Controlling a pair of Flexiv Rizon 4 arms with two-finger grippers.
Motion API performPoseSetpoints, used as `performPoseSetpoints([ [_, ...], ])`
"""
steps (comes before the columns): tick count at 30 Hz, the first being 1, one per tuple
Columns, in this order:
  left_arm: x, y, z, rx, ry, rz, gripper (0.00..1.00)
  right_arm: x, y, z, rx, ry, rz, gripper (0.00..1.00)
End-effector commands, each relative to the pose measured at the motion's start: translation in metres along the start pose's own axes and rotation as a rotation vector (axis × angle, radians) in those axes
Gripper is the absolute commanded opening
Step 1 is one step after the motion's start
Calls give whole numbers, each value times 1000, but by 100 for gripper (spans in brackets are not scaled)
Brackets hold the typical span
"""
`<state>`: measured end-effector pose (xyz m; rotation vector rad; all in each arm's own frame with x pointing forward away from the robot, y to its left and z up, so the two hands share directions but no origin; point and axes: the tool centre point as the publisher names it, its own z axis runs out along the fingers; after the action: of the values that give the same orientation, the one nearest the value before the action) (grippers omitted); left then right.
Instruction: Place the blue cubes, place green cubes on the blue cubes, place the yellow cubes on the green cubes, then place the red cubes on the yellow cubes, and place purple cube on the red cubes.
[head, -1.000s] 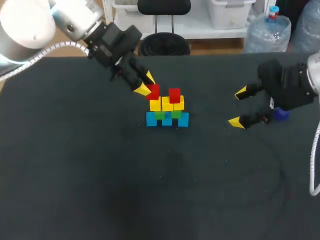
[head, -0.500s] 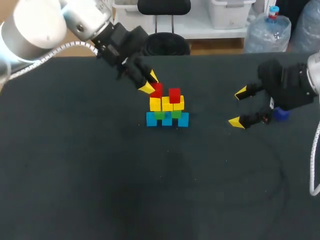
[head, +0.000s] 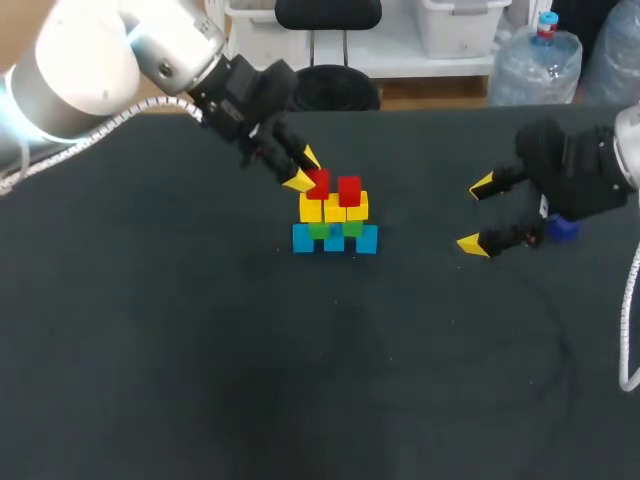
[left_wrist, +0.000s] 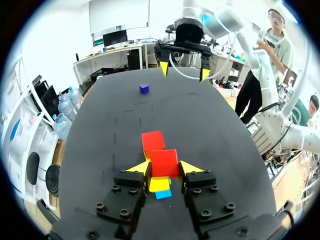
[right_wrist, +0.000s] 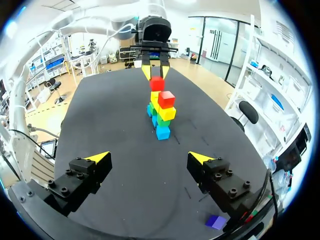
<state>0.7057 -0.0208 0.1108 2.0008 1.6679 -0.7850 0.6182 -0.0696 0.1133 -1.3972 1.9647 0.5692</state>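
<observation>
The stack stands mid-table: blue cubes (head: 334, 240) at the bottom, green cubes (head: 352, 228) on them, then yellow cubes (head: 334, 207). One red cube (head: 349, 189) sits on the yellows at the right. My left gripper (head: 304, 169) is shut on a second red cube (head: 318, 183) right over the left yellows; in the left wrist view this cube (left_wrist: 164, 162) is between both fingers, and I cannot tell whether it rests on them. My right gripper (head: 480, 215) hangs open and empty to the right of the stack. The purple cube (head: 565, 228) lies on the table behind it.
The black table (head: 200, 350) is bare around the stack, in front and to the left. In the right wrist view the purple cube (right_wrist: 216, 221) lies beside the right finger, and the stack (right_wrist: 162, 121) stands ahead of the open fingers.
My left gripper has carried the red cube a little to the right, over the left yellow cubes. The right arm has kept still.
</observation>
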Motion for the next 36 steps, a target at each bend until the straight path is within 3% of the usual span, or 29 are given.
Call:
performPoseSetpoints([
  [1, 1, -3, 2, -16, -3, -4, 0, 1, -1, 1, -3, -5, -1, 100],
  [36, 4, 4, 13, -31, 18, -27, 0, 1, -1, 1, -3, -5, -1, 100],
])
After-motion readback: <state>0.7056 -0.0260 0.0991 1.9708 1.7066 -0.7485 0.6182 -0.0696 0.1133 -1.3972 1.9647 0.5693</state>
